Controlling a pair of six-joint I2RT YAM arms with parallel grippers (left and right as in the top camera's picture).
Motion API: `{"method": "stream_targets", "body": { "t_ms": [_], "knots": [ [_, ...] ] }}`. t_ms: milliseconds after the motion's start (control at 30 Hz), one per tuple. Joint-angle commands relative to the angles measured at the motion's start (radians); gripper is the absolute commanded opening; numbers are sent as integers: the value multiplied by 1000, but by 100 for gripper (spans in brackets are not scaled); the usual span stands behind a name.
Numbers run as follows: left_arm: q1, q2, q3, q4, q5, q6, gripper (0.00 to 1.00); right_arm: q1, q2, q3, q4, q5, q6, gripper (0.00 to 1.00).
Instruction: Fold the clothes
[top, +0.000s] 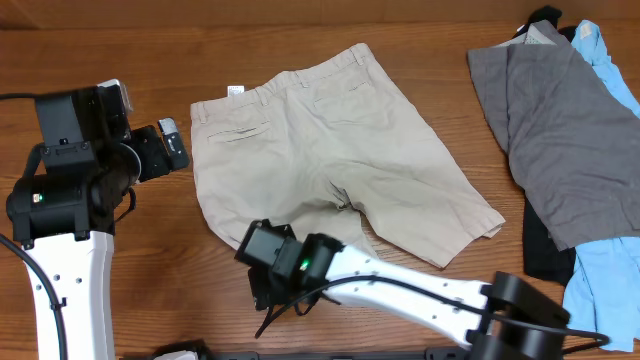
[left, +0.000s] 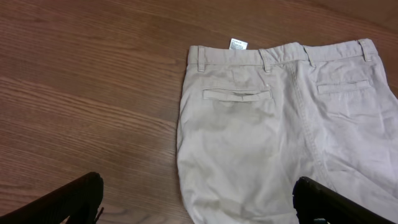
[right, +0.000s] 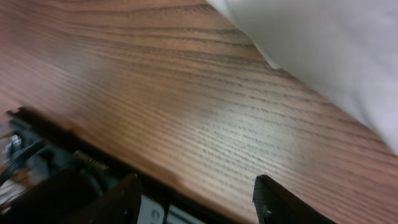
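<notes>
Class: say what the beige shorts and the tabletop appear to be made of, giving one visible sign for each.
Shorts: likely woven cotton, matte; soft creases and visible stitched seams. Tabletop: wood or wood-look laminate with a slight sheen; streaked brown grain, but which of the two cannot be told.

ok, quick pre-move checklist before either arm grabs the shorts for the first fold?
1. Shorts spread out on the table, back pockets up: ok.
2. Left tool open and empty, at the waistband end of the shorts: ok.
3. Right tool open and empty, over bare table beside the fabric edge: ok.
4. Grey garment apart from the shorts: ok, but close to the far leg hem.
5. Near leg hem lying flat: cannot tell, the right arm covers part of it.
</notes>
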Motion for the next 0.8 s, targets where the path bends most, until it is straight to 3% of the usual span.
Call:
{"method": "stream_targets", "body": {
  "t_ms": [0, 267, 600, 700, 767],
  "knots": [
    [5, 5, 10, -5, -11, 23, 100, 11, 90, 2, 29, 121, 74, 58],
    [5, 5, 10, -23, -11, 23, 100, 2, 212, 2, 57, 260, 175, 63],
    [5, 5, 10, -22, -29, 23, 100, -94, 232, 2, 146, 317, 176, 66],
    [5, 5, 10, -22, -29, 23, 100, -117, 232, 2, 160, 317, 176, 65],
    [5, 5, 10, -22, -29, 23, 100, -127, 232, 2, 168, 316, 176, 54]
  ]
}}
